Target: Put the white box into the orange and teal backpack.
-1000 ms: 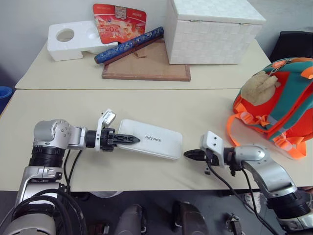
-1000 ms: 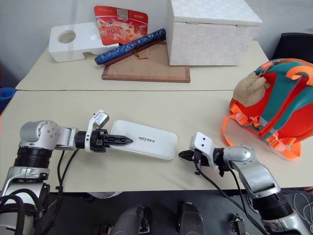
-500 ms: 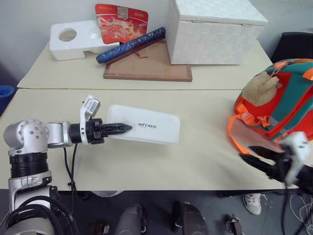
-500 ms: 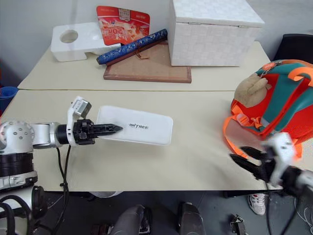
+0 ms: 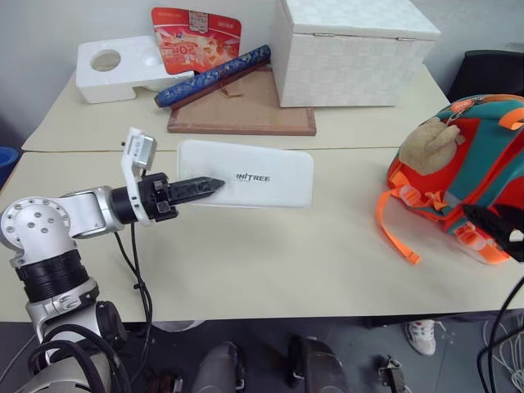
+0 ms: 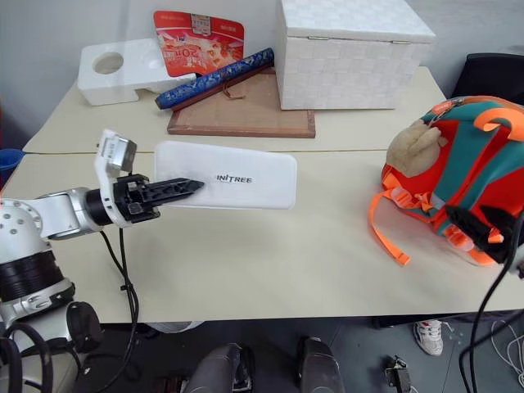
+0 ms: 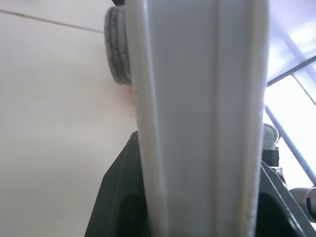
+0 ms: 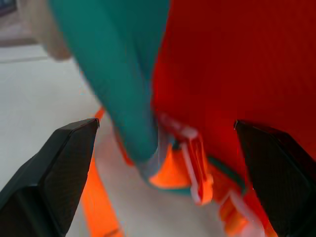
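Note:
The white box, flat and slim with dark lettering, hangs lifted off the table, gripped at its left end by my left gripper. Its narrow edge runs up between the fingers in the left wrist view. The orange and teal backpack, with a tan plush toy on its front, stands at the table's right edge. My right gripper is low against the backpack's front, near its orange straps. Its jaws stand wide open around the teal and orange fabric without clamping it.
On the far table are a big white woven box, a styrofoam block with a round hole, a red packet, a blue roll and a wooden board. A dark chair stands behind the backpack.
My left gripper raised the white box off the table. My right gripper swung from beside the box to the backpack at the right, rose, and opened from shut to wide.

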Robot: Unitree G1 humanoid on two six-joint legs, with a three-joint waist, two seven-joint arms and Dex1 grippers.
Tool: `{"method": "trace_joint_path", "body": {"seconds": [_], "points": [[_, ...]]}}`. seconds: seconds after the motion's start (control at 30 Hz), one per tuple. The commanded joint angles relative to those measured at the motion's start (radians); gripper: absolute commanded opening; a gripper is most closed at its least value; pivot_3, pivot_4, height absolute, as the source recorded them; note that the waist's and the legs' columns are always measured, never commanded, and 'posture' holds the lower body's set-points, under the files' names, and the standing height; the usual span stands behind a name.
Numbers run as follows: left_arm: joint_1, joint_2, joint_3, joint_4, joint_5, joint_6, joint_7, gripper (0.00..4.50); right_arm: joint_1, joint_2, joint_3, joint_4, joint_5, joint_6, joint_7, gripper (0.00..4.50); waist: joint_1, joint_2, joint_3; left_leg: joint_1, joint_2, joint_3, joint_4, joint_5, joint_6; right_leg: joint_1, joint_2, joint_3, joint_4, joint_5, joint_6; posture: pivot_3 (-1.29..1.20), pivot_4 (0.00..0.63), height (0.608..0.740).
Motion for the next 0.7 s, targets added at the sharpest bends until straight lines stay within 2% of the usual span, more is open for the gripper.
{"method": "trace_joint_path", "body": {"seconds": [0.03,0.17,0.27,0.6,0.67,0.7], "points": [[-0.011,0.01,0.026,-0.064,-0.05,-0.009,0.011,1.41,-0.093,-0.011,0.084,0.06,0.002,-0.05,0.018,4.5,-0.003,0.0,0.0,0.0,0.0,0.0,0.0,0.0,0.0,0.0,0.0,0.0,0.0,0.0,0.0,0.0,0.15,0.74],[-0.011,0.024,0.025,-0.068,-0.046,-0.024,0.031,1.41,-0.245,0.015,0.197,0.229,-0.074,-0.178,0.0,4.5,-0.005,0.0,0.0,0.0,0.0,0.001,0.0,0.0,0.001,0.0,0.001,0.001,0.0,0.0,0.001,0.0,0.15,0.74],[-0.019,0.041,0.028,-0.058,-0.049,-0.036,0.033,1.41,-0.308,0.021,0.239,0.329,-0.1,-0.26,0.033,3.91,-0.005,0.0,0.0,0.0,0.0,0.001,0.0,0.0,0.0,0.0,0.002,0.001,0.0,0.0,0.001,0.0,0.15,0.74],[0.022,0.115,0.021,-0.063,-0.048,-0.121,0.009,1.41,-0.277,0.033,0.335,0.235,-0.025,-0.25,0.226,0.5,-0.007,0.0,0.0,0.0,0.003,0.002,0.0,0.0,-0.001,0.0,0.009,0.003,-0.001,0.0,0.001,0.0,0.15,0.74],[0.026,0.128,0.016,-0.055,-0.042,-0.14,0.002,1.41,-0.277,0.022,0.363,0.182,0.01,-0.219,0.284,0.01,-0.008,0.0,0.0,0.0,0.003,0.002,0.0,0.0,-0.002,-0.001,0.01,0.004,-0.001,0.0,0.001,0.0,0.15,0.74],[0.029,0.135,0.011,-0.053,-0.038,-0.151,-0.005,1.41,-0.278,0.015,0.375,0.155,0.028,-0.199,0.31,0.0,-0.008,0.0,0.0,0.0,0.004,0.002,0.0,0.0,-0.002,-0.001,0.01,0.004,-0.001,0.0,0.001,0.0,0.15,0.74]]}}
